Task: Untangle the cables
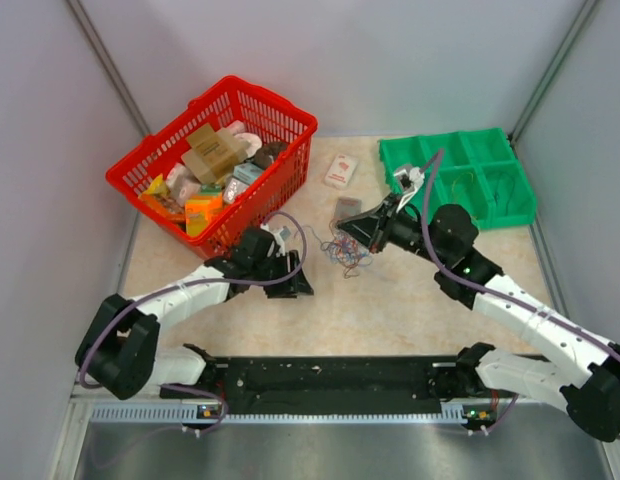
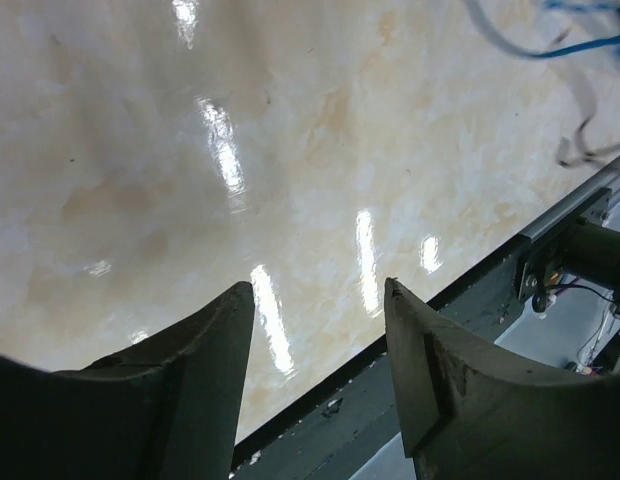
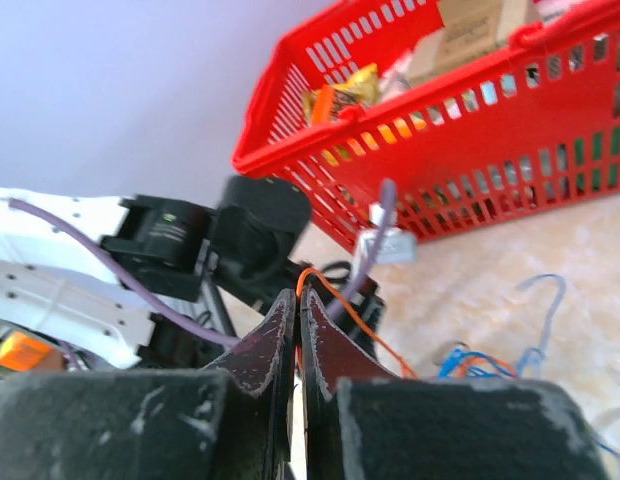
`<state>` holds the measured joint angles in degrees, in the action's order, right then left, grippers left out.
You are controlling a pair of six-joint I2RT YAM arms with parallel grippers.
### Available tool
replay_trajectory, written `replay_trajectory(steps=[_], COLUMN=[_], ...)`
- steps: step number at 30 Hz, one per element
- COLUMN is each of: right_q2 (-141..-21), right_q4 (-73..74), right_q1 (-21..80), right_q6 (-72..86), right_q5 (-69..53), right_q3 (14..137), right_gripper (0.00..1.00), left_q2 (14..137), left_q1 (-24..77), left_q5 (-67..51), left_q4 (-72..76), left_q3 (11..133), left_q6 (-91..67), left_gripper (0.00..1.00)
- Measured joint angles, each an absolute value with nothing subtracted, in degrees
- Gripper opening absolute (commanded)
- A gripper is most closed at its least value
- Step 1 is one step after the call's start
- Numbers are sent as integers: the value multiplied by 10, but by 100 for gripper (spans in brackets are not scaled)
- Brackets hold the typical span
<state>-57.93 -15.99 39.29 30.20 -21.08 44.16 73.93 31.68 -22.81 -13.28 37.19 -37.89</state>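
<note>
Fingers (image 3: 255, 350) of the right gripper (image 3: 298, 300) are pressed together with no gap. A thin orange wire (image 3: 375, 336) is pinched at their tips and runs down toward the heap of thin blue, red, orange and black cables (image 1: 345, 252) on the glossy beige tabletop (image 1: 390, 310). That heap lies just beside this gripper, on its near-left side, between the two arms. The left gripper (image 2: 315, 290) stands parted with nothing between its fingers, near the heap but apart from it, so the right arm is nearer. The heap is a roundish clump with no clear long axis; only the orange strand gives a line to pull along. Where that strand enters the clump is cut off behind the right finger, and from overhead single wires cannot be traced. The left wrist view catches only a blue loop (image 2: 580, 45) and a dark strand at its corner.
</note>
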Motion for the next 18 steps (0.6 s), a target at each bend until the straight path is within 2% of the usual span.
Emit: replay_trajectory(steps=[5, 7, 9, 10, 13, 18], right_q2=[-578, -578, -578, -578, -578, -578], right_q4=[-149, -128, -103, -89, -66, -58], right_q1=[397, 398, 398, 398, 398, 405], right_q6=[339, 339, 337, 336, 342, 362], right_q5=[-220, -216, -204, -198, -196, -200], right_q3=[473, 481, 492, 497, 513, 531], right_gripper=[0, 0, 0, 0, 0, 0], left_q2=[761, 744, 696, 659, 552, 538], left_q1=[331, 342, 359, 370, 399, 442], left_q5=[-229, -221, -208, -199, -190, -168], left_q4=[-100, -91, -85, -78, -37, 31], left_q3=[374, 374, 369, 364, 356, 366], left_q6=[-399, -404, -402, -401, -395, -387], left_gripper=[62, 77, 84, 84, 82, 61])
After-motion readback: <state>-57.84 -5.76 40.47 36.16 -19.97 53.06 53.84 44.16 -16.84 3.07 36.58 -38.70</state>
